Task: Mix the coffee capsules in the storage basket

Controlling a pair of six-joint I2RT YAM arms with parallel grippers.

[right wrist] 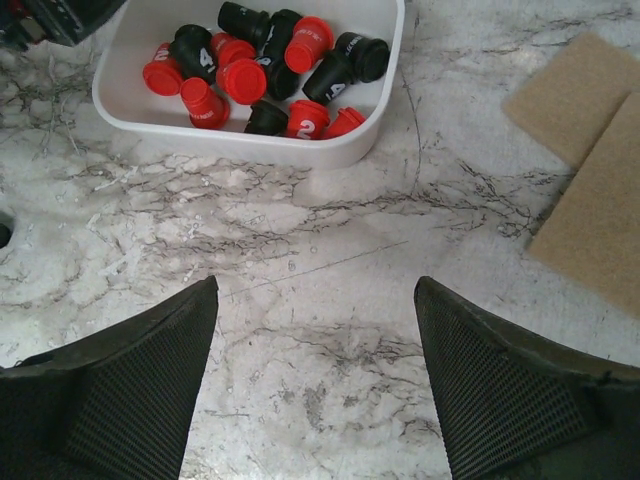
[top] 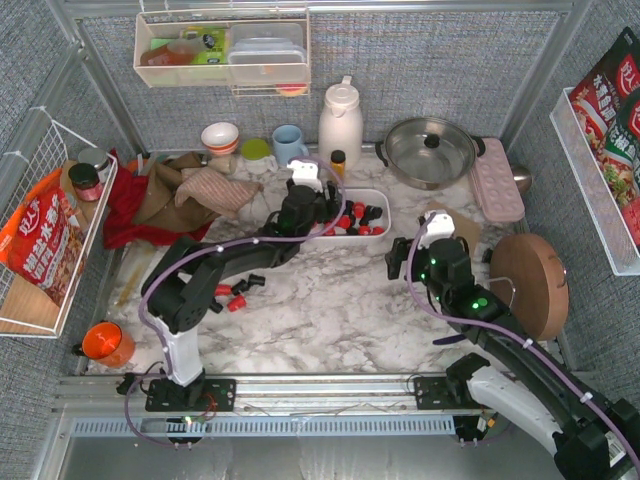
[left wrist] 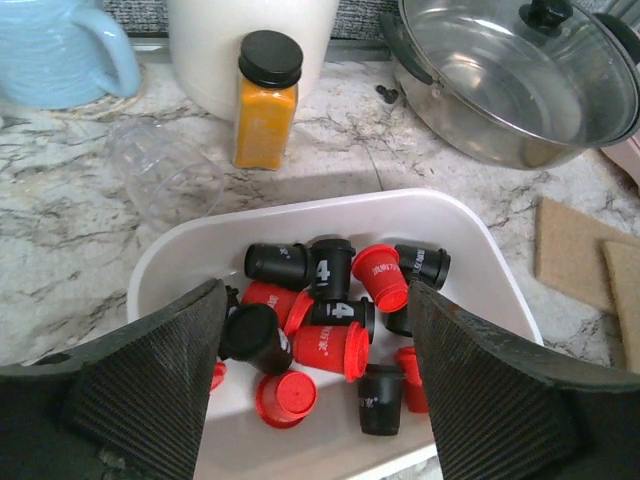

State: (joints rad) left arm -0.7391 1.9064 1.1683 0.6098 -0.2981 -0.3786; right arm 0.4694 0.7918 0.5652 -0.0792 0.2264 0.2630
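The white storage basket (top: 372, 193) stands on the marble behind the table's middle. Several red and black coffee capsules (left wrist: 330, 320) lie jumbled in it. My left gripper (left wrist: 315, 380) hangs open over the basket's (left wrist: 470, 230) left part, its fingers either side of the pile. A black capsule (left wrist: 250, 335) lies close to the left finger, gripped by neither. Loose red and black capsules (top: 232, 295) lie on the table beside the left arm. My right gripper (right wrist: 315, 370) is open over bare marble, in front of the basket (right wrist: 330, 150) and to its right.
Behind the basket stand a spice jar (left wrist: 266, 100), a tipped clear cup (left wrist: 165, 175), a white jug (top: 340, 120), a blue mug (top: 288, 143) and a lidded steel pot (top: 430, 150). Beige pads (right wrist: 590, 170), a pink tray (top: 497, 180) and a round wooden board (top: 530, 285) lie right; cloths (top: 170, 195) lie left.
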